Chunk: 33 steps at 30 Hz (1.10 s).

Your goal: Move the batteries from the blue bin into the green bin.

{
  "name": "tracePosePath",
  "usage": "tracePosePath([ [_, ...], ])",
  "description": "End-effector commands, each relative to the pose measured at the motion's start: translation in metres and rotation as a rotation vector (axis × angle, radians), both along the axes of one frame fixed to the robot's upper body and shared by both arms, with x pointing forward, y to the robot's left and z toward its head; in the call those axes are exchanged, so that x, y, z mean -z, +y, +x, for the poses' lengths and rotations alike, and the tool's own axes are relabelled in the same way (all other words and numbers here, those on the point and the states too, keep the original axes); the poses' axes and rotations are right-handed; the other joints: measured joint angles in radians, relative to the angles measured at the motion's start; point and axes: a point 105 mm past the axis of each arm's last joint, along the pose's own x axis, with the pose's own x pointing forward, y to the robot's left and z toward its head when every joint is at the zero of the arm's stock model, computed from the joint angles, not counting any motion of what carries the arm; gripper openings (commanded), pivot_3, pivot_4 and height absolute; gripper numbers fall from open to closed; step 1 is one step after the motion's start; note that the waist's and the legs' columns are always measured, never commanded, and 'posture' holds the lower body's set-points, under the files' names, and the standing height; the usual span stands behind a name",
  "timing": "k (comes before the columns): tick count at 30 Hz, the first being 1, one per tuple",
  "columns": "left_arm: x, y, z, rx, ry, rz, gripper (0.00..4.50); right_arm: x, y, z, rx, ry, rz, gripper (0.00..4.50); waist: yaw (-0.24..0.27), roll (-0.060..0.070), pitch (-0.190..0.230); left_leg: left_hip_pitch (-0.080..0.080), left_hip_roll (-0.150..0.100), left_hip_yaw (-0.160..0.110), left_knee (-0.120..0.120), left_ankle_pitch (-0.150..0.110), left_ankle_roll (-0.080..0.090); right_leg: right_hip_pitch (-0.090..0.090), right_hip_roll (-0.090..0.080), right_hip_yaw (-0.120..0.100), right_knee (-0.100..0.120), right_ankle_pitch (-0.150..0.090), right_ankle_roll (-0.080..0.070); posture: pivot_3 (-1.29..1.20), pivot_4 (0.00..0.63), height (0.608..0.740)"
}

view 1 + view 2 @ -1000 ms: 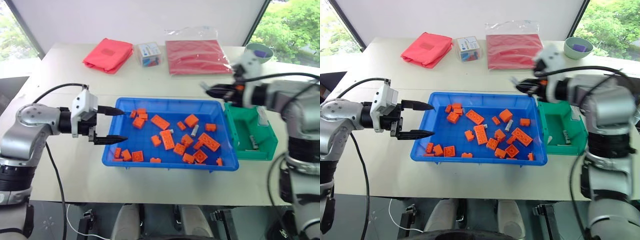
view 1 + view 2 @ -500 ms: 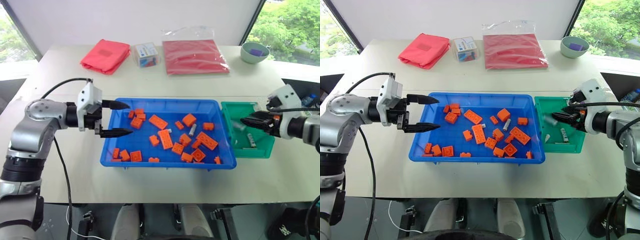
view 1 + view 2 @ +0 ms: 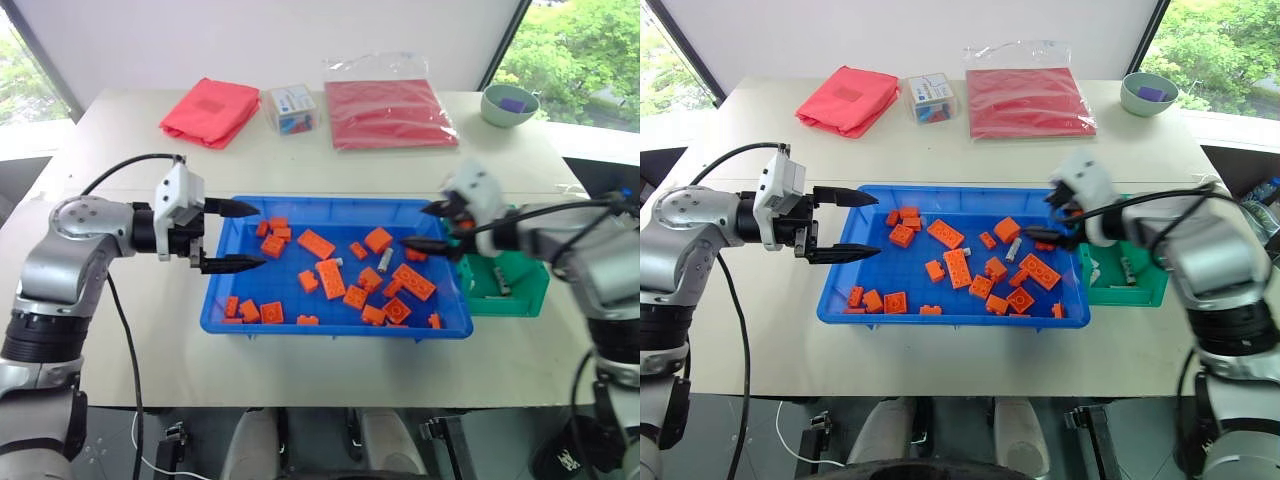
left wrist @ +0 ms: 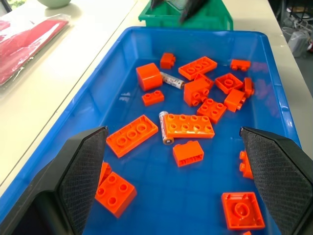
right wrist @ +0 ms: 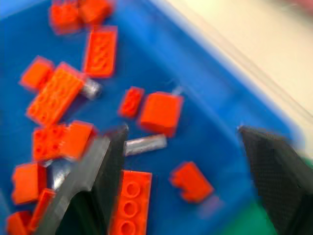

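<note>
The blue bin (image 3: 330, 204) lies mid-table, full of orange bricks (image 3: 333, 278). Among them lie two batteries, one (image 3: 386, 259) right of centre and one (image 4: 165, 127) beside a long brick. Another battery (image 3: 503, 287) rests in the green bin (image 3: 518, 300), which touches the blue bin's right end. My left gripper (image 3: 258, 236) hangs open over the blue bin's left end, holding nothing. My right gripper (image 3: 418, 227) is open and empty over the blue bin's right end. In the right wrist view a battery (image 5: 145, 144) lies below, between its fingers (image 5: 98, 166).
Along the table's far side lie a folded red cloth (image 3: 213, 108), a small box (image 3: 297, 107), a flat red bag (image 3: 390, 112) and a pale green bowl (image 3: 508, 103). Bare tabletop surrounds both bins.
My right gripper went from shut to open, passed over the green bin and then swung left to the blue bin's right end. The left gripper stayed put.
</note>
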Motion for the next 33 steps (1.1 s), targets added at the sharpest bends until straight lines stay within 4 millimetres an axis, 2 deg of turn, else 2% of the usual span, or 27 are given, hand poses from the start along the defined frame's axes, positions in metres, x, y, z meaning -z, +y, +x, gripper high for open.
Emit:
tracePosePath([
  [1,-0.013,-0.002,-0.003,0.010,-0.064,0.008,4.50,0.006,0.037,-0.002,-0.081,0.007,0.009,4.28,0.000,0.000,0.000,0.000,0.000,0.000,0.000,0.000,0.000,0.000,0.000,0.000,0.000,0.000,0.000,0.00,0.150,0.736],
  [4,-0.013,0.000,-0.004,0.005,-0.065,0.009,4.50,0.011,0.061,-0.011,-0.099,0.061,0.067,4.28,0.009,0.000,0.000,-0.002,0.000,0.000,0.000,0.000,0.000,-0.001,0.000,-0.002,0.001,0.002,0.003,0.00,0.150,0.736],
  [6,-0.012,0.000,-0.005,0.003,-0.064,0.010,4.50,0.014,0.069,-0.016,-0.101,0.091,0.092,4.28,0.010,0.000,0.000,-0.003,0.000,0.000,0.000,0.000,0.000,-0.001,-0.001,-0.003,0.001,0.002,0.003,0.00,0.150,0.736],
  [8,-0.010,0.002,-0.008,0.000,-0.060,0.012,4.50,0.025,0.076,-0.021,-0.063,0.147,0.102,4.28,0.008,0.000,0.000,-0.003,-0.001,0.000,0.001,0.000,0.000,-0.001,-0.002,-0.003,0.000,0.002,0.003,0.00,0.150,0.736],
  [10,-0.009,0.002,-0.009,-0.005,-0.056,0.013,4.50,0.035,0.076,-0.023,-0.015,0.175,0.093,4.28,0.007,0.000,0.000,-0.003,0.000,-0.001,0.001,0.000,0.000,0.000,-0.002,-0.003,0.000,0.001,0.002,0.00,0.150,0.736],
  [14,-0.008,0.003,-0.011,-0.008,-0.052,0.014,4.50,0.039,0.073,-0.020,0.076,0.197,0.106,4.28,0.006,0.000,0.000,-0.003,0.000,-0.001,0.001,0.000,0.000,0.000,-0.002,-0.003,0.001,0.000,0.000,0.00,0.150,0.736],
  [23,-0.008,0.004,-0.012,-0.008,-0.051,0.023,4.50,0.052,0.072,-0.026,0.139,0.265,0.118,4.28,0.005,0.000,0.000,-0.003,0.000,-0.001,0.001,0.000,0.000,0.000,-0.001,-0.003,0.001,0.000,0.000,0.00,0.150,0.736],
  [27,-0.009,0.003,-0.011,-0.004,-0.057,0.028,4.50,0.056,0.080,-0.031,0.160,0.400,0.241,4.28,0.004,0.000,0.000,-0.003,0.000,-0.001,0.001,0.000,0.000,0.000,0.000,-0.003,0.001,0.002,0.003,0.00,0.150,0.736],
  [33,-0.010,0.003,-0.008,-0.004,-0.067,0.032,4.50,0.059,0.085,-0.027,0.175,0.493,0.326,4.28,0.005,0.000,0.000,-0.003,0.000,-0.001,0.001,0.000,0.000,0.000,-0.001,-0.003,0.001,0.002,0.003,0.00,0.150,0.736],
])
